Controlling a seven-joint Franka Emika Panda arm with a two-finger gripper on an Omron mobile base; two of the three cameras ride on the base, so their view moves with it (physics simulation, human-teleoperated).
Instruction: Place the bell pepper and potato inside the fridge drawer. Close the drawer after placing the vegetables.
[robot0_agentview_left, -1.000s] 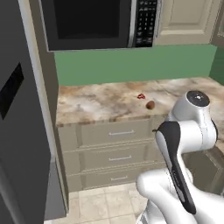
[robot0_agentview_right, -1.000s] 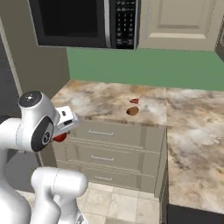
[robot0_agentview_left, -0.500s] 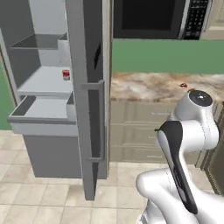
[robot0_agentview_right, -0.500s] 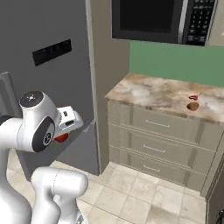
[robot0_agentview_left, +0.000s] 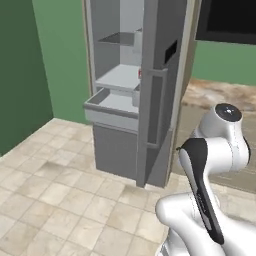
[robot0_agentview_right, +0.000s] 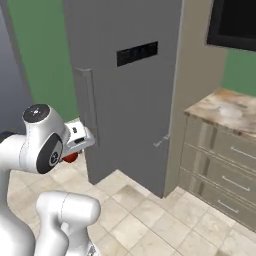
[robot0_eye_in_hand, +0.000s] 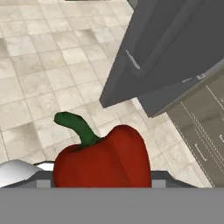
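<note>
No legible text, label, brand, number or sign appears on any surface. The dark control panel (robot0_agentview_right: 137, 53) on the grey fridge door (robot0_agentview_right: 125, 100) carries only blurred pale marks that cannot be read, and the small red item (robot0_agentview_left: 140, 74) on the fridge shelf (robot0_agentview_left: 117, 78) is too small to read.

Arm folded, claw (robot0_agentview_right: 75, 150) clamping bell pepper (robot0_eye_in_hand: 103, 159).

Fridge drawer (robot0_agentview_left: 107, 111) pulled out below shelves (robot0_agentview_left: 117, 77), apparently behind door (robot0_agentview_left: 159, 100).
</note>
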